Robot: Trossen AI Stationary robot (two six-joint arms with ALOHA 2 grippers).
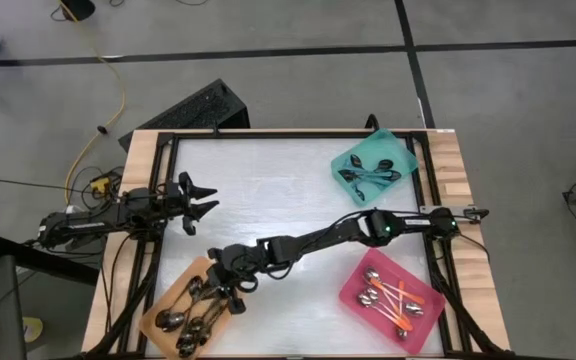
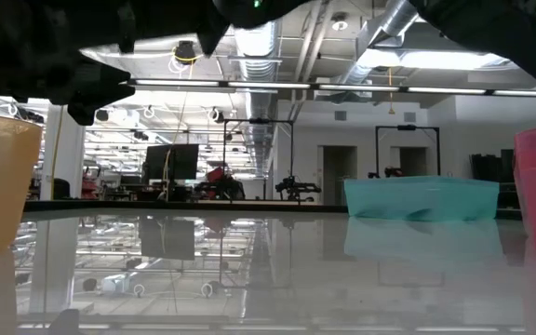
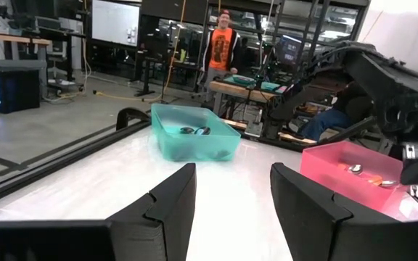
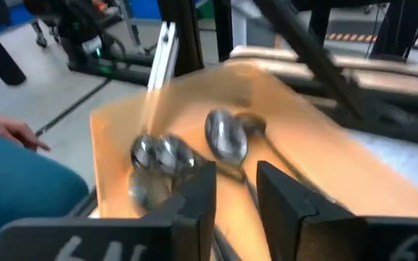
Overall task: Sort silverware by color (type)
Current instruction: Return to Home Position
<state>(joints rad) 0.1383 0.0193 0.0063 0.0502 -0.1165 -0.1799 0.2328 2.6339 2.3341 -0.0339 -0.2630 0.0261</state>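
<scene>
The right hand [image 1: 231, 288], released and empty, is held just above the orange tray [image 1: 165, 300], in which spoons [image 1: 190, 312] are piled; the left hand [image 1: 203, 200], released, is parked apart from that tray. Should a finger be dragged low on withdrawal, the tray could be tipped.

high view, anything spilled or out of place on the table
Nothing stands out. The spoons all lie inside the orange tray, teal tray and pink tray; none shows on the bare table. The right gripper hovers open over the orange tray, the left gripper open near the table's left edge.
</scene>
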